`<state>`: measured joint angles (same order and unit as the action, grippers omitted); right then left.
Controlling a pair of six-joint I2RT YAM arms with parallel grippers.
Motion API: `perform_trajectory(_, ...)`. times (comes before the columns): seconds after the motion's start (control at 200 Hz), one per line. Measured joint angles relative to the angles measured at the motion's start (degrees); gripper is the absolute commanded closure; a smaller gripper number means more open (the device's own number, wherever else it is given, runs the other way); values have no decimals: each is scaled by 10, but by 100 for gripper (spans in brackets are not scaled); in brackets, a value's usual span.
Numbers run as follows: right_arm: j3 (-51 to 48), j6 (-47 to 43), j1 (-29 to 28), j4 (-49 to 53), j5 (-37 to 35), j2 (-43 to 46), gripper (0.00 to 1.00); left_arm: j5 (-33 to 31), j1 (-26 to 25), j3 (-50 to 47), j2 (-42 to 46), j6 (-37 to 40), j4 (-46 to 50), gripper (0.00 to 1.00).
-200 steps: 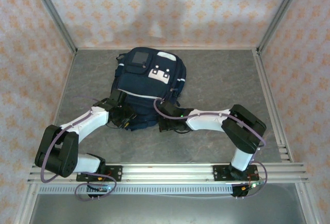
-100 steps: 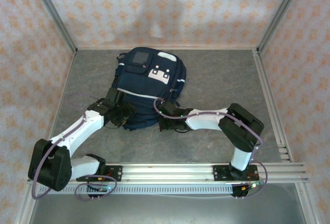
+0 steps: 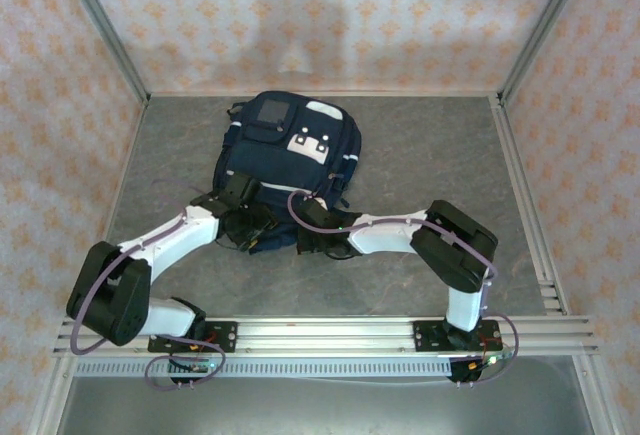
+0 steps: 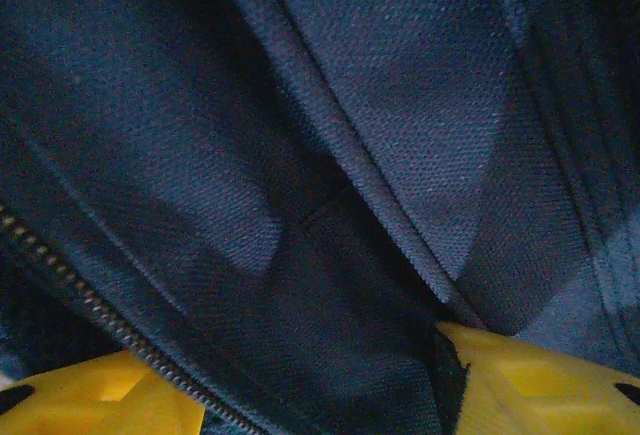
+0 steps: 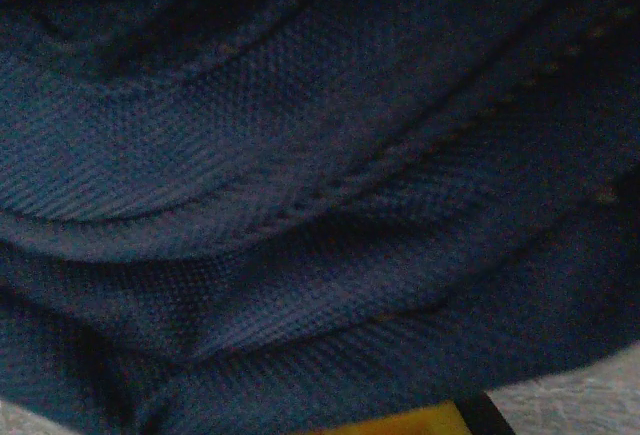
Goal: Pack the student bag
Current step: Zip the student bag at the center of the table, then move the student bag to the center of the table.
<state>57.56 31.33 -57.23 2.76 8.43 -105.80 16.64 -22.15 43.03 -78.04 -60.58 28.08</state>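
The student bag [image 3: 285, 150] is lying flat on the table [image 3: 430, 165], toward 11 o'clock from the table's middle. Its grey front patch [image 3: 270, 111] is facing up at the 12 o'clock end, and its other end is pointing to 6 o'clock, toward the arm bases. That 6 o'clock end is being worked from both sides. The left gripper [image 3: 252, 227] is being pressed in at about 7 o'clock of the bag, and the right gripper [image 3: 306, 242] at about 5 o'clock.

In the left wrist view the yellow fingers [image 4: 545, 375] are being held apart, with navy cloth and a line of zipper teeth [image 4: 110, 320] lying between them; no pinch is being made out. The right gripper's jaws are being held fully closed. Whether a fold of cloth is being caught in them cannot be told, since cloth is crowding its camera.

The bag is being judged soft and limp. The weave is creasing and folding readily, so it is likely to sag and bunch rather than lift as one piece. It is probably light, and the coarse cloth is unlikely to slip. Hold is best being taken at a stiffer seam or the zipper edge, not on a loose panel.

As for contents, the inside is being hidden, and whether the zipper is open cannot be told.
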Motion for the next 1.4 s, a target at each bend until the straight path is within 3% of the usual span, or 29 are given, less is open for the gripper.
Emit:
perform_trajectory(0.125, 4, 5, -1, 1, 0, -3, 100, -4, 0, 12, -25, -3, 2, 52)
perform_trajectory(0.255, 8, 6, -2, 5, -4, -5, 100, -19, 0, 23, -46, -2, 11, 87)
perform_trajectory(0.335, 11, 5, -5, 12, -13, -5, 100, -27, 2, 23, -47, -2, 15, 100)
perform_trajectory(0.631, -12, -12, 5, -8, -12, 9, 100, -24, 55, 7, -16, 28, 11, 100)
perform_trajectory(1.016, -35, -35, 136, -7, 32, 29, 100, -26, 83, 2, 18, 56, 23, 100)
perform_trajectory(1.236, -57, -34, 142, -15, 42, 55, 54, -23, 84, -1, 10, 59, 17, 100)
perform_trajectory(1.396, -125, -26, 140, 0, 22, 146, 46, -22, 77, -3, 7, 66, 12, 100)
